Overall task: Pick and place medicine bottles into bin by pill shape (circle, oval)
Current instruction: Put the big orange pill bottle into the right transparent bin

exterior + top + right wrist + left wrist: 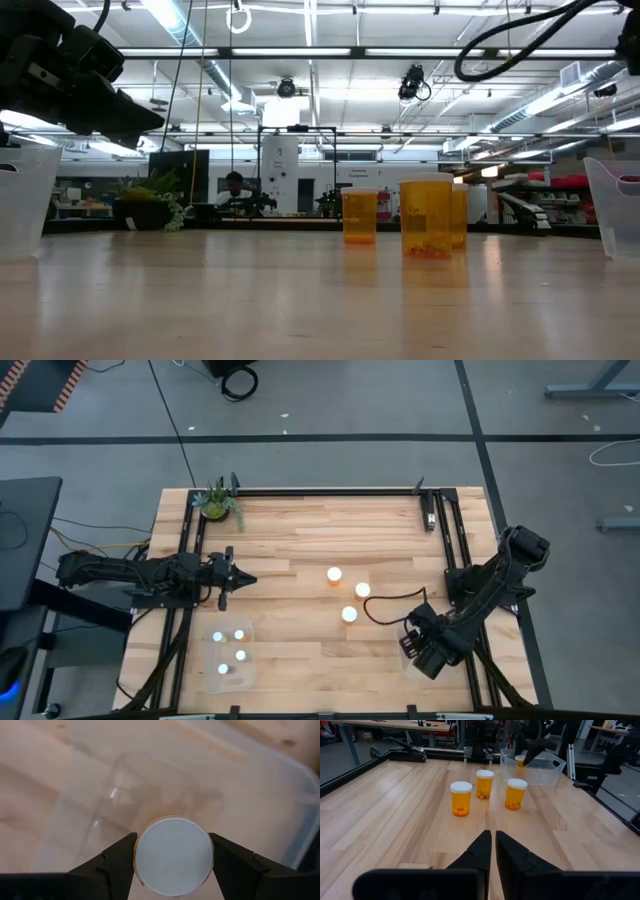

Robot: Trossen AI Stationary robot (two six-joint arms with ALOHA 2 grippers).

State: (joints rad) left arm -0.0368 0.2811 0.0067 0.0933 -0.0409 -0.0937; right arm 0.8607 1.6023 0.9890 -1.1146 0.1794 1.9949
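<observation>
My right gripper [172, 857] clamps a white-capped orange bottle [173, 854] over a clear bin [280, 785]; left gripper [493, 845] nearly closed, empty, above the butcher-block table [300, 550]; concrete floor [330, 400] surrounds.

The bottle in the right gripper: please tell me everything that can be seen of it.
The bottle in the right gripper is seen from above, so its round white cap is most of what shows; only a thin orange edge of the body shows under it. The cap looks like finely ribbed plastic. It is upright, cap towards the camera, with the two dark fingers pressed against opposite sides. It hangs over the clear plastic bin at the table's right side. Its pills cannot be seen.
</observation>
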